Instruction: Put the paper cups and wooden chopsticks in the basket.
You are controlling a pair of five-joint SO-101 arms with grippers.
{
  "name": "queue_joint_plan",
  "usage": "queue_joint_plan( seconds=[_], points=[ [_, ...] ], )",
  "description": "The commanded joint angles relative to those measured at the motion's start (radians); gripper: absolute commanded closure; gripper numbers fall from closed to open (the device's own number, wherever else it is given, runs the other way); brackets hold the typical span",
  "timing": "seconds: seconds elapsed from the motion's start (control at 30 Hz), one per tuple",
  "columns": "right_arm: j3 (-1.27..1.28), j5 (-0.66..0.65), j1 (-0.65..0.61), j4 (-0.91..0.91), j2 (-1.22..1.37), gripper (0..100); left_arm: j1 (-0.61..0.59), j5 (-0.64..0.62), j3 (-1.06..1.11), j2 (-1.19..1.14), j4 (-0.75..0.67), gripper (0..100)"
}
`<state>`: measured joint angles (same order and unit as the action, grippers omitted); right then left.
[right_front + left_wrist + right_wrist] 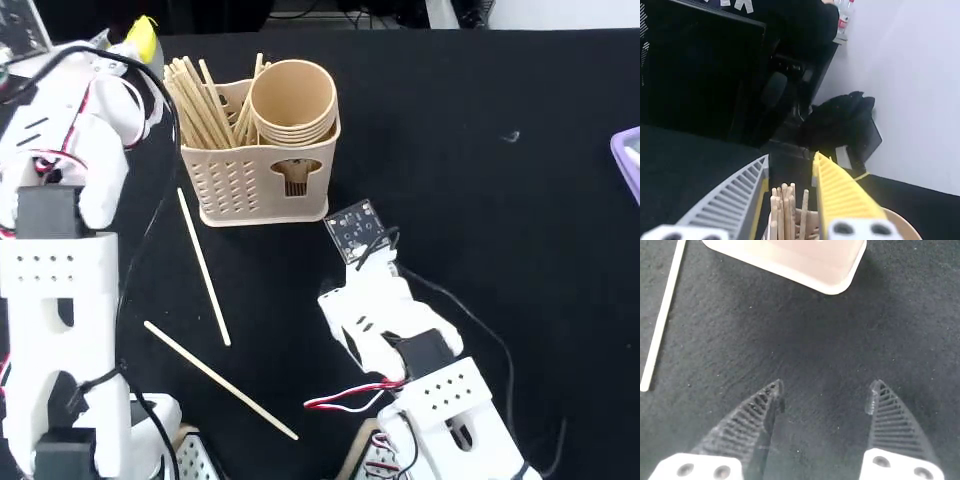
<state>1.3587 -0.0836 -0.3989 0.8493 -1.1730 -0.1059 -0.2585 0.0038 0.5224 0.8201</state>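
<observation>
Right gripper point(825, 390) gapes wide and empty just before the basket point(255, 180); left gripper point(790, 159) hangs parted, empty, near its far corner. Paper cups point(293, 100) sit stacked inside it; two chopsticks point(203, 265) lie in front

The basket point(240, 185) is beige with slotted walls, the paper cups point(293, 100) tan, chopsticks point(204, 267) pale wood, table point(500, 250) black.

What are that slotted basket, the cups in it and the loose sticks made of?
The basket looks like moulded plastic, beige and matte, with neat rows of slots. The cups look like paper: tan, dull, thin rolled rims, nested in a stack. The loose sticks look like pale bare wood, though no grain shows.
</observation>
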Motion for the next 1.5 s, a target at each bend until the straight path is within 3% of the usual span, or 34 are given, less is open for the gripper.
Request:
queue_joint_plan(
  seconds=[0.0, 0.27, 0.43, 0.6, 0.7, 0.8, 1.07, 1.47],
  points=[
    [-0.002, 0.0, 0.02, -0.021, -0.025, 72.7, -0.002, 0.012, -0.179, 0.032, 0.196, 85],
    [-0.002, 0.0, 0.02, -0.021, -0.025, 72.7, -0.182, 0.012, -0.375, 0.032, 0.592, 85],
    [-0.002, 0.0, 0.02, -0.021, -0.025, 72.7, -0.208, -0.005, -0.338, 0.028, 0.806, 85],
    [-0.002, 0.0, 0.02, -0.021, -0.025, 72.7, -0.208, -0.23, -0.15, 0.025, 0.91, 85],
    [-0.002, 0.0, 0.02, -0.021, -0.025, 72.7, -0.205, -0.327, 0.038, 0.023, 0.91, 85],
    [-0.002, 0.0, 0.02, -0.021, -0.025, 72.7, -0.2, -0.331, 0.249, 0.02, 0.895, 85],
    [-0.002, 0.0, 0.02, -0.021, -0.025, 72.7, -0.2, -0.331, 0.742, 0.02, 0.569, 77],
    [-0.002, 0.0, 0.021, -0.021, -0.025, 72.7, -0.199, -0.336, 1.041, 0.02, 0.287, 77]
  ],
)
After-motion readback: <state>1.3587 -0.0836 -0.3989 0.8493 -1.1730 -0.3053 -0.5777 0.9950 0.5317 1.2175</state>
